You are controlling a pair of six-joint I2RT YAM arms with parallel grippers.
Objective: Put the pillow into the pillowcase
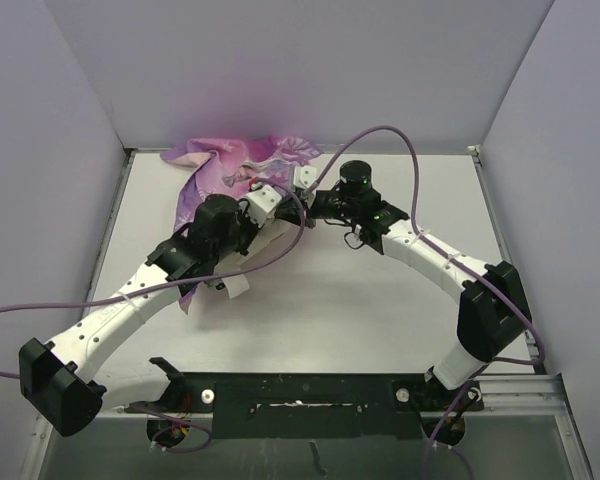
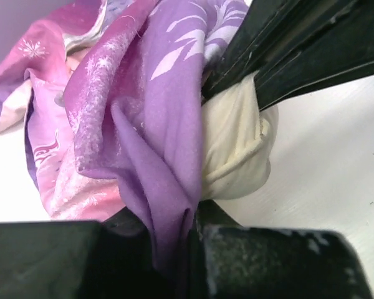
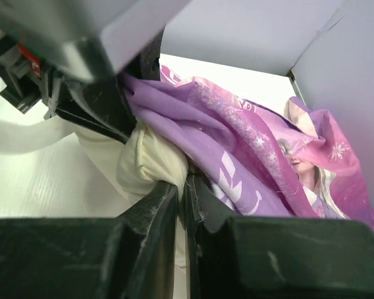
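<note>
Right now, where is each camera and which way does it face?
Top external: above and behind, looking down on the table; left arm and right arm show.
Left wrist: behind the left gripper, seen below, facing the pillowcase.
Right wrist: behind the right gripper, seen below, facing the pillow.
Shared: both wrist views show pillow and pillowcase.

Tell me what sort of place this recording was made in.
Probably a lab robot cell: a white table boxed in by plain panels on three sides, with a left arm and right arm bolted at its near edge.
</note>
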